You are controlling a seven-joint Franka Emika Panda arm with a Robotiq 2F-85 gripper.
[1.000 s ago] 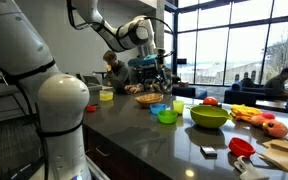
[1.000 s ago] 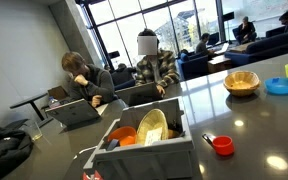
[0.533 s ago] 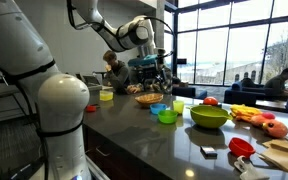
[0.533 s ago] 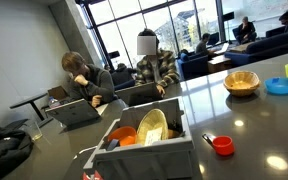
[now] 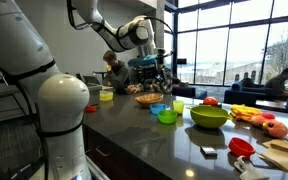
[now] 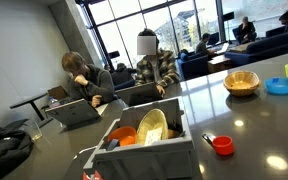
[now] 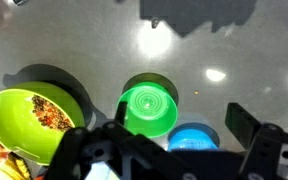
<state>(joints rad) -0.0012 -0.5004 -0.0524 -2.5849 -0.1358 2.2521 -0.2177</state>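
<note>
Hovering over the dark counter (image 7: 234, 50), I carry my gripper (image 7: 176, 118) spread wide and empty, its two fingers (image 7: 252, 135) well apart with nothing between them; in an exterior view the gripper (image 5: 152, 72) hangs clear above the dishes and touches none of them.

The small green bowl (image 7: 149, 110) is my landmark; it sits upright on the counter almost straight below me, just left of the midline between my fingers; the same small green bowl (image 5: 167, 116) shows in an exterior view. A blue bowl (image 7: 194, 138) stands just beside it, so close that the rims seem to touch, though I cannot tell for certain. A large green bowl (image 7: 34, 118) with speckled bits inside lies near it on the other side, apart from it.

I judge this to be the approach, with no contact yet made. The next move calls for a small shift to centre on the small green bowl, then a straight descent with one finger over its rim, kept clear of the blue bowl; the tight gap there is the risk.
</note>
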